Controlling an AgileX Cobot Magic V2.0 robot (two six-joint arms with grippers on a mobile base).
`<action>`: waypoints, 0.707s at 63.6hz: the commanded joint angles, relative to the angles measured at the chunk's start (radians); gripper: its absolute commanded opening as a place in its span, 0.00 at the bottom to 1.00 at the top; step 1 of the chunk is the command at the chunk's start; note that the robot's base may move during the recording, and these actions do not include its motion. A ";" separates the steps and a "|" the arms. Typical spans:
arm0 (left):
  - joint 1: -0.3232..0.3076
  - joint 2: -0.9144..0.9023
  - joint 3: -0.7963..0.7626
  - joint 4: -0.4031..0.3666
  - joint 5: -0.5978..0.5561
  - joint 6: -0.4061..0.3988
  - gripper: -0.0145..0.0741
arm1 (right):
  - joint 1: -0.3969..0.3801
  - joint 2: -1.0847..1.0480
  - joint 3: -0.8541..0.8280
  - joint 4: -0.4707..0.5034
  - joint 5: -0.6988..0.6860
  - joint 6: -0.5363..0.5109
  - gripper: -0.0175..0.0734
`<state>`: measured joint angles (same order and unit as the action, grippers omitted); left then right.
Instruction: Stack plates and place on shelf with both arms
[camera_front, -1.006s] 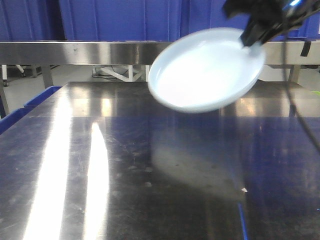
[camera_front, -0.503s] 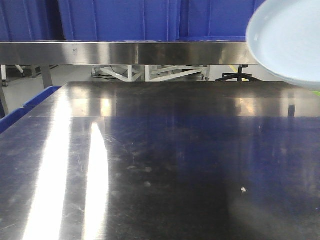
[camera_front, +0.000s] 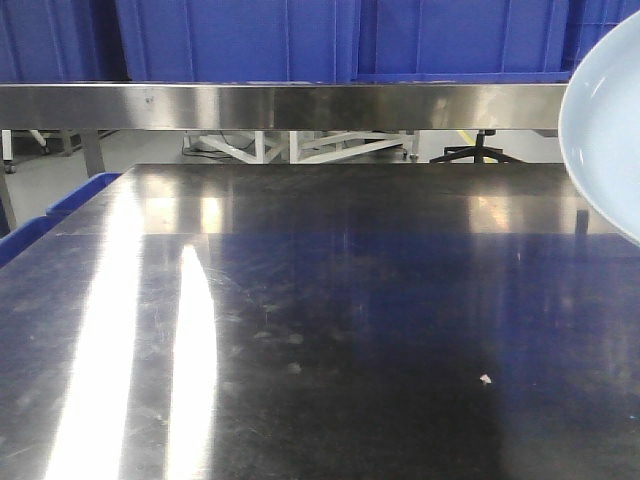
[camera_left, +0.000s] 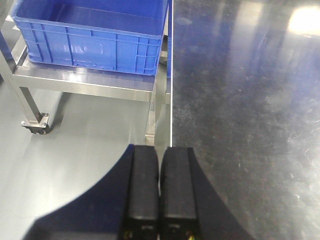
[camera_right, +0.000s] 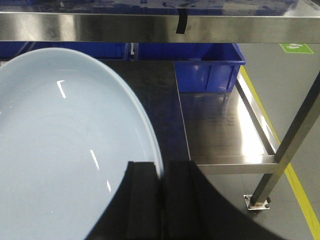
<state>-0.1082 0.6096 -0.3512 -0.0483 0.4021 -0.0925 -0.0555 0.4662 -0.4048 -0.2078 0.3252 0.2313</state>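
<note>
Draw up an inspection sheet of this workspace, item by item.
Surface: steel table, scratched, with glare streaks.
Job's things: one pale plate, held off the table and tilted, at the right edge of the front view; second plate not in view.
Clutter: one small white speck on the table.
Grippers: left tool shut and empty, over the table's edge; right tool shut on the plate's rim.
Cables: a dark one on the floor behind the table; a black strip hangs on the steel shelf rail.
Surroundings: blue crates behind the rail; another blue crate on a wheeled steel stand; yellow floor line.
</note>
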 joint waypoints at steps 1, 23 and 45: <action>0.001 -0.003 -0.030 -0.007 -0.063 -0.010 0.26 | -0.005 -0.002 -0.031 -0.008 -0.100 -0.002 0.22; 0.001 -0.003 -0.030 -0.007 -0.063 -0.010 0.26 | -0.005 -0.002 -0.031 -0.008 -0.089 -0.002 0.22; 0.001 -0.003 -0.030 -0.007 -0.063 -0.010 0.26 | -0.005 -0.002 -0.031 -0.008 -0.089 -0.002 0.22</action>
<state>-0.1082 0.6096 -0.3512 -0.0483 0.4021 -0.0925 -0.0555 0.4653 -0.4048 -0.2078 0.3252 0.2313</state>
